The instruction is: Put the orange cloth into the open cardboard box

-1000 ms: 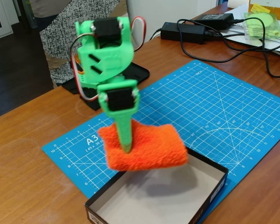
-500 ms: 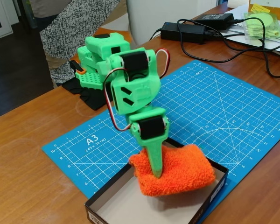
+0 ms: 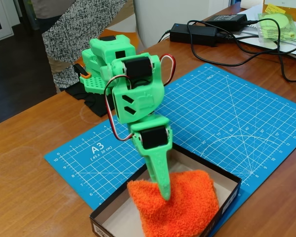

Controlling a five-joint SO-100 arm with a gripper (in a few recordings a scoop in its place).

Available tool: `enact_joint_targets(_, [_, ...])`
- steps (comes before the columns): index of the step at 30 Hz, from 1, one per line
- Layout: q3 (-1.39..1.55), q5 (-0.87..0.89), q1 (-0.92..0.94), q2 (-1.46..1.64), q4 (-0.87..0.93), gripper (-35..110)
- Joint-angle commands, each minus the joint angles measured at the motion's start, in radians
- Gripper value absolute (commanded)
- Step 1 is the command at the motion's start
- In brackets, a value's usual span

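The orange cloth [image 3: 175, 205] hangs bunched inside the open cardboard box [image 3: 227, 190], towards the box's right wall and near edge, its lower part running out of the bottom of the picture, so I cannot tell whether it rests on the floor of the box. The green gripper [image 3: 164, 190] points down into the cloth, and its fingers are part open, letting go of the fabric, with the tip of the front one in plain view. The box sits on the near edge of the blue cutting mat [image 3: 227, 113], which lies on the wooden table [image 3: 24, 173].

The risk, as I judge it, is a snag: if the terry loops cling to a finger on release, the cloth may lift out again. A fold could also drape over the right wall.
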Motion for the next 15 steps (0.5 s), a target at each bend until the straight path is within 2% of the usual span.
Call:
enact_joint_targets(1, [-0.055, 0.034, 0.002, 0.129, 0.054, 28])
enact_joint_targets(4, [-0.021, 0.041, -0.009, 0.207, 0.104, 28])
enact_joint_targets(11, [0.357, 0.032, -0.038, 0.614, 0.103, 29])
enact_joint_targets(15, [0.476, 0.025, -0.075, 0.776, 0.103, 29])
